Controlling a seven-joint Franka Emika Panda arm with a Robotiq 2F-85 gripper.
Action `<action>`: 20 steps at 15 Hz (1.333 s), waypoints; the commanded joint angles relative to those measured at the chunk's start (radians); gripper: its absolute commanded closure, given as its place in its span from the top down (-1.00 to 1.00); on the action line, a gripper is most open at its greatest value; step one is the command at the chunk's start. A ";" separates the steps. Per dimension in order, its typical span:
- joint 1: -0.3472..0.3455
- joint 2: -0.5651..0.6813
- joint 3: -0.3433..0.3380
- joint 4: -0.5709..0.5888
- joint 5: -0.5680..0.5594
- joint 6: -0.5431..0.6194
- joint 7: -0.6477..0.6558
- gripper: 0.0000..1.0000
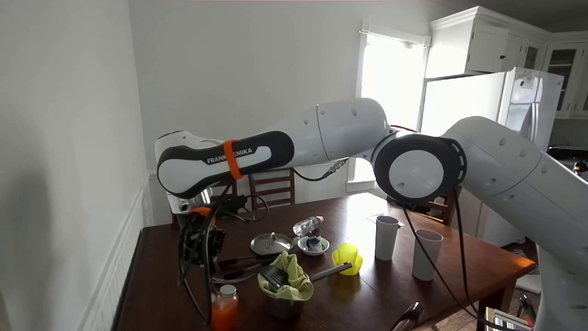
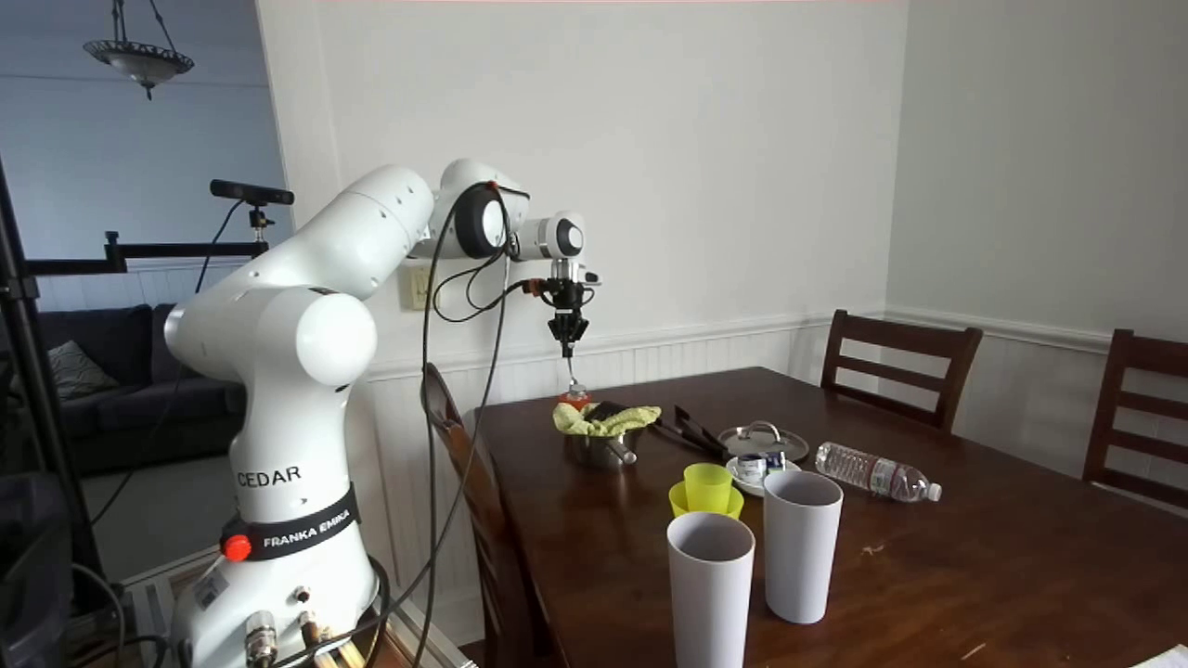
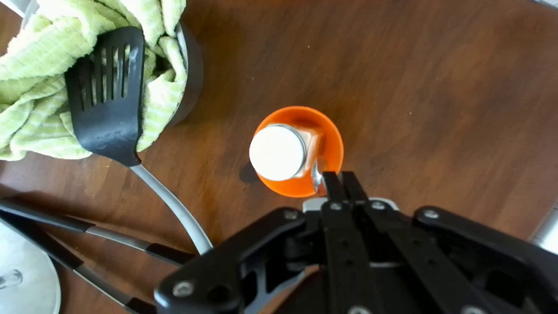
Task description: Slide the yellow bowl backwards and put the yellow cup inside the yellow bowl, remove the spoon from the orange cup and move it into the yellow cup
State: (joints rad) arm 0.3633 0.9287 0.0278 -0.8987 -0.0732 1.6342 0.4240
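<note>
You've got the spoon pinched nearly upright in the gripper above the orange cup, presumably to clear that jar! In an exterior view, the yellow cup stands nearer and right, inside the bowl, likely there to catch it.

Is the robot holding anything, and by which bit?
Yes: the gripper is shut on the spoon, holding it by the upper part of its handle.
</note>
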 commanded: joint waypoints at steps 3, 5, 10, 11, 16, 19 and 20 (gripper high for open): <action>0.022 -0.005 -0.018 0.056 -0.037 -0.044 0.001 -0.98; 0.024 -0.010 -0.018 0.066 -0.039 -0.047 0.000 -0.98; 0.036 -0.053 -0.039 0.058 -0.056 -0.073 0.026 -0.98; 0.039 -0.072 -0.047 0.044 -0.065 -0.074 0.034 -0.98; 0.025 -0.196 -0.067 -0.074 -0.064 -0.047 0.051 -0.98; -0.001 -0.301 -0.077 -0.213 -0.043 -0.013 0.062 -0.98; -0.011 -0.326 -0.084 -0.249 -0.039 -0.012 0.074 -0.98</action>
State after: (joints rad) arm 0.3755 0.7400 -0.0458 -0.9496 -0.1242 1.5827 0.4642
